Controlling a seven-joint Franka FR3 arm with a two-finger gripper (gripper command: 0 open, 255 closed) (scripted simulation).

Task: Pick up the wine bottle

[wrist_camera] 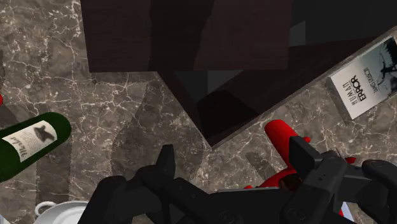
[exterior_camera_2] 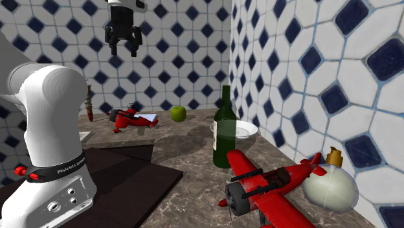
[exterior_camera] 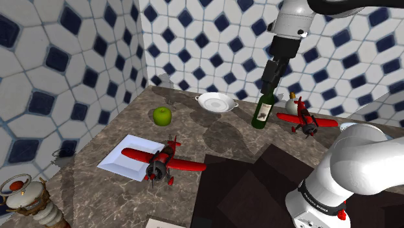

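I see the dark green glass wine bottle (exterior_camera: 263, 107) upright on the counter (exterior_camera: 213, 139) beside the white bowl (exterior_camera: 217, 102). My end effector (exterior_camera_2: 124, 48) hangs high above the counter, fingers apart (empty), with the bottle off to one side.

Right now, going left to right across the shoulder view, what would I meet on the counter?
white plate → green apple → white bowl → wine bottle → red toy plane by the wall
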